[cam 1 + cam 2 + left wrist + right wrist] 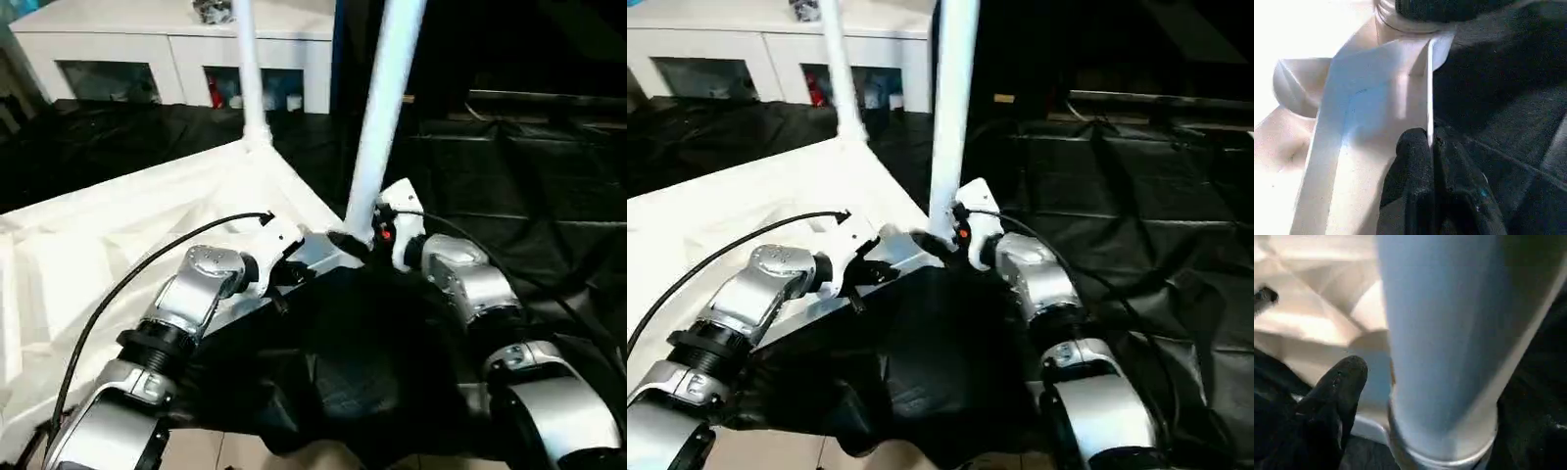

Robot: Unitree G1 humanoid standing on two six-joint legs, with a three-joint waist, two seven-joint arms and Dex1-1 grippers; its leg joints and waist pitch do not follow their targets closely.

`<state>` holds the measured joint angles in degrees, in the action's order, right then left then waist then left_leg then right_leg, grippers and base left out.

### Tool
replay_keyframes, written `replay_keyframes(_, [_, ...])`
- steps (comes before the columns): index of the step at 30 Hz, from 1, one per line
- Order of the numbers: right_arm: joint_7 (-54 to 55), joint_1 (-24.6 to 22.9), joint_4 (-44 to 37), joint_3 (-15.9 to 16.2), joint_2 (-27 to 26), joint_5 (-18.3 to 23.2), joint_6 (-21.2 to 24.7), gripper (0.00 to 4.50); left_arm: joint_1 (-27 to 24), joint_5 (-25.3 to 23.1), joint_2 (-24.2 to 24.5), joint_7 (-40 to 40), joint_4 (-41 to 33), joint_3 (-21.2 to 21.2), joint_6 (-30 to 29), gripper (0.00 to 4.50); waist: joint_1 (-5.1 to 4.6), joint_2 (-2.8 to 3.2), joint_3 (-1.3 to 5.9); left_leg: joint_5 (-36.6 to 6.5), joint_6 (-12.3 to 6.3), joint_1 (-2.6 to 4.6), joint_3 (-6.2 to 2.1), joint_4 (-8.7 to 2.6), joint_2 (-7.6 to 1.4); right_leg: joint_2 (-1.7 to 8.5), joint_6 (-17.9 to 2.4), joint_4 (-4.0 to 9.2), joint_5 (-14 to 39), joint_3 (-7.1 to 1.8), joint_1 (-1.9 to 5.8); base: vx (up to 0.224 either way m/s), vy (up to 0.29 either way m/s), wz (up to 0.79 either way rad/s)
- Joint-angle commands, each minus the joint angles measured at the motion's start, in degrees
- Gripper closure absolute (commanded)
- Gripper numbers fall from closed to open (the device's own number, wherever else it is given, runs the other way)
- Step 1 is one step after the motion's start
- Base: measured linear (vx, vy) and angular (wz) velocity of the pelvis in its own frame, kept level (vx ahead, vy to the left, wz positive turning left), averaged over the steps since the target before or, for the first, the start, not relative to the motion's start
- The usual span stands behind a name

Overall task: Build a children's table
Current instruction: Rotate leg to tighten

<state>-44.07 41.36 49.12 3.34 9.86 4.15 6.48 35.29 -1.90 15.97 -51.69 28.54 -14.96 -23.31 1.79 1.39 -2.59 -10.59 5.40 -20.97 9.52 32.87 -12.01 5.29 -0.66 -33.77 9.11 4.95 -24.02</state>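
Black sheeting covers the floor, and a white cabinet with glass doors stands at the back, as your assembly reaches the leg-fitting stage. You have the tabletop lying underside up on the sheeting, ribs showing, with two legs already standing in sockets along its right-hand edge: the far leg at the far corner and the near leg at the corner socket closest to you.

Your left gripper is pinched shut on the thin side wall of the tabletop just short of that near corner, steadying the piece. Your right gripper sits at the foot of the near leg with its jaws spread wide around the tube (one black finger shows beside the leg, not pressing on it), so it has nothing in its grasp.

Whether the near leg is driven fully home is hard to tell from the wrist views; a collar shows at its base, and it looks seated.

Judged from this, two sockets remain. Your next move calls for closing the right gripper on the upright leg.
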Motion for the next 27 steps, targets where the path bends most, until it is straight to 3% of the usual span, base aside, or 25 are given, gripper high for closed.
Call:
replay_keyframes(1, [-3.1, -1.3, 0.4, 2.7, -0.2, -0.4, 1.8, 0.44, 0.7, 1.8, -0.2, -1.5, -3.5, -0.3, 2.4, 4.50, 0.25, 0.27, 3.79, -11.3, -3.84, 0.14, 0.51, -3.36, -0.71, 2.39, -15.7, 3.38, 9.1, -2.27, 4.03, 0.000, 0.000, 0.00])
replay_keyframes(2, [-5.2, -1.7, -0.5, 3.4, 1.1, -0.5, 2.0, 0.44, 0.5, 2.1, 0.4, -2.8, -3.9, -0.5, 3.0, 4.50, 0.44, 0.50, 3.83, -10.4, -3.99, 0.15, 0.50, -3.29, -0.76, 2.42, -15.9, 3.22, 7.9, -2.30, 4.01, 0.000, 0.000, 0.00])
replay_keyframes(8, [-9.8, -2.5, -2.5, 3.8, 3.1, -0.6, 2.1, 0.44, -0.3, 2.8, 2.2, -7.0, -5.0, -1.1, 4.1, 4.50, 0.78, 0.56, 3.87, -9.0, -5.01, 0.06, 0.59, -3.03, -0.77, 2.30, -16.5, 2.89, 6.0, -2.17, 4.17, 0.000, 0.000, 0.00])
replay_keyframes(23, [-16.3, -4.8, -6.8, 5.1, 5.8, -0.1, 1.0, 0.44, -2.5, 3.7, 6.2, -14.2, -7.2, -2.4, 5.8, 4.50, 1.69, 0.56, 3.86, -9.8, -3.99, 0.20, 0.60, -2.93, -0.86, 2.28, -16.1, 2.69, 6.9, -2.23, 4.04, 0.000, 0.000, 0.00])
replay_keyframes(24, [-16.3, -4.8, -6.7, 5.1, 5.8, -0.1, 1.0, 0.68, -2.5, 3.7, 6.3, -14.3, -7.2, -2.4, 5.8, 4.50, 1.69, 0.57, 3.86, -9.9, -3.93, 0.22, 0.60, -2.93, -0.86, 2.29, -16.0, 2.70, 7.0, -2.24, 4.01, 0.000, 0.000, 0.00])
replay_keyframes(27, [-16.5, -5.0, -6.8, 5.2, 5.7, 0.0, 1.0, 0.81, -2.6, 3.8, 6.4, -14.5, -7.1, -2.5, 5.9, 4.50, 1.70, 0.50, 3.90, -9.9, -3.93, 0.21, 0.60, -2.88, -0.83, 2.29, -15.9, 2.67, 7.1, -2.24, 4.04, 0.000, 0.000, 0.00])
